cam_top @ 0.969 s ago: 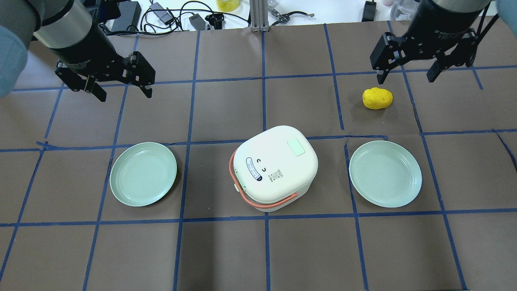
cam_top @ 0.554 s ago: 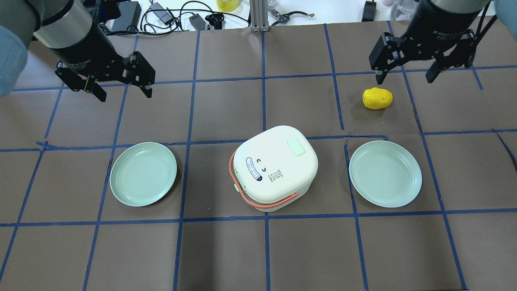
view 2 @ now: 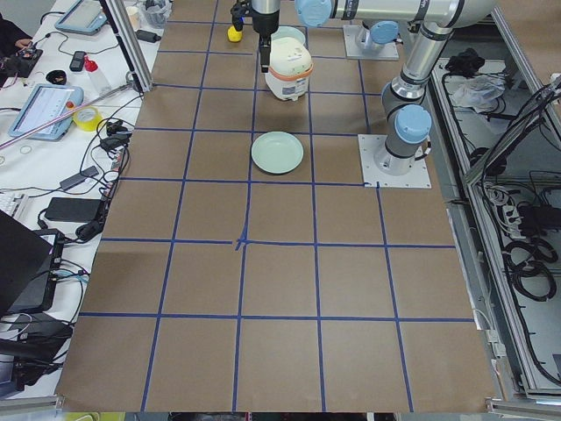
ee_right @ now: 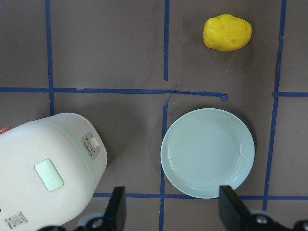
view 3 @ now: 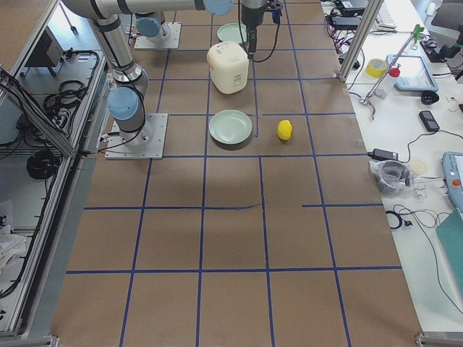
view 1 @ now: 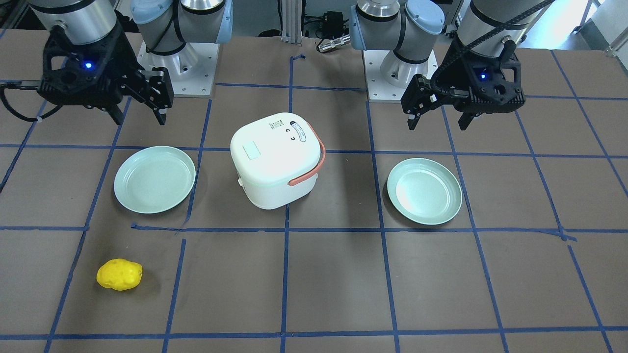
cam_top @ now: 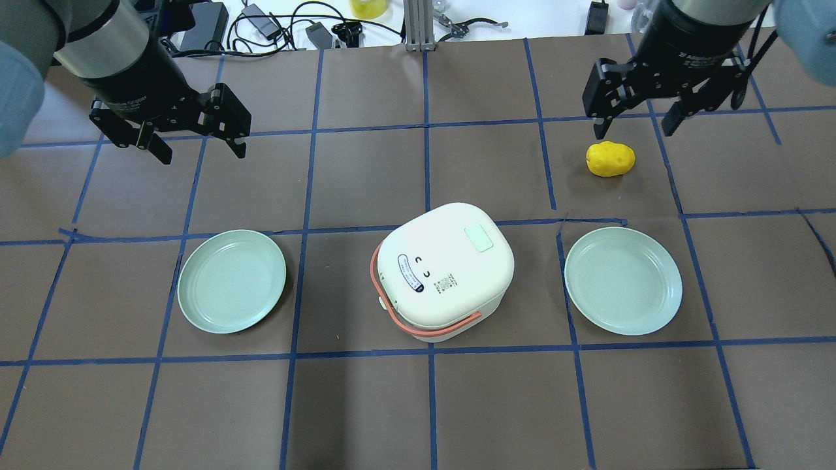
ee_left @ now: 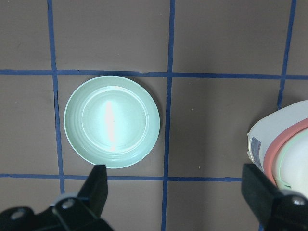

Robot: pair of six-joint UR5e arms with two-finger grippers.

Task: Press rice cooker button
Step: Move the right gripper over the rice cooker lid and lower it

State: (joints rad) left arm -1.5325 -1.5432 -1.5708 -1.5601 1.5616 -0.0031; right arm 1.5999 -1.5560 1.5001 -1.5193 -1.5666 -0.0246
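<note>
Gaping (both empty), left end effector (cam_top: 202, 154) and right end effector (cam_top: 631, 133) flank the rice cooker (cam_top: 444, 267).

I see bright, even light coming from above. A white glare streak crosses the plate (ee_left: 110, 120) in the left wrist view, and the rice cooker (view 1: 274, 152) lid washes out from the front. Shadows on the table (cam_top: 353, 405) are soft and faint.

Silver arms (cam_top: 104, 39), pale-blue caps (view 1: 424, 14); black left claw (cam_top: 204, 156), right claw (cam_top: 631, 132) (blue lights (view 1: 88, 65)).
</note>
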